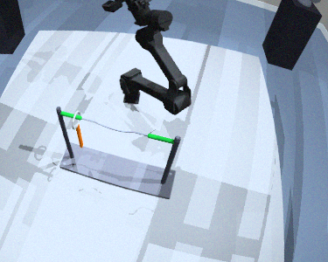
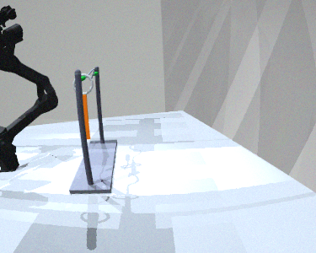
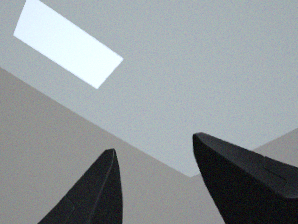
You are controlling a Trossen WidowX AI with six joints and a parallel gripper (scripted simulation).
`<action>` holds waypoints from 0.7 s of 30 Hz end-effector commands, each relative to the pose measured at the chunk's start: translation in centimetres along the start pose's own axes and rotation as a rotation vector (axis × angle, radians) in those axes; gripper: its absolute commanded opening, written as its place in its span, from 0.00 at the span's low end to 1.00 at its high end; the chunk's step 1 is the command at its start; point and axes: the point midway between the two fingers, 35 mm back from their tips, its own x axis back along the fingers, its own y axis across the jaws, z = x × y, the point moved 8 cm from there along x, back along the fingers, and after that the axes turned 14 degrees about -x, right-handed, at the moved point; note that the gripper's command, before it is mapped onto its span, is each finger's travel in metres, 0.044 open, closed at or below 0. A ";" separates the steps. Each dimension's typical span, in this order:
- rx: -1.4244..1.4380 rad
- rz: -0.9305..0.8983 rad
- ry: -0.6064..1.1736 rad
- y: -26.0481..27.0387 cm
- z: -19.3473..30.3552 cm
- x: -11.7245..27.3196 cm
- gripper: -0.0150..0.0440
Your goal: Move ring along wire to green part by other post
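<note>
Top view showed the ring (image 1: 77, 116) hanging on the green part (image 1: 68, 114) of the wire beside the post (image 1: 64, 131) nearer the desk's (image 1: 233, 131) left edge, not yet moved. The orange handle (image 1: 80, 136) hung straight down from the ring, long axis vertical, free end pointing at the grey base plate (image 1: 120, 172). The arm was folded up toward the far edge, well apart from the fixture. In the wrist view the hand (image 3: 156, 183) looked at bare walls, its fingers partly closed with nothing between them.

Risks, as judged: at this narrowed spacing the fingers might knock the handle rather than straddle it, swinging the ring. An approach from the far side crosses the thin grey wire (image 1: 115, 129); a low elbow could brush it.
</note>
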 end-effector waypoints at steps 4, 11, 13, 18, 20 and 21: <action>-0.243 -0.233 0.217 2.3 9.2 0.7 0.53; -0.463 -0.491 0.384 7.3 15.6 3.4 0.53; -0.524 -0.572 0.427 9.0 17.0 4.6 0.53; -0.674 -0.786 0.526 13.5 19.4 8.3 0.53; -0.733 -0.876 0.563 15.2 19.9 10.1 0.53; -0.762 -0.922 0.581 16.1 20.1 11.0 0.53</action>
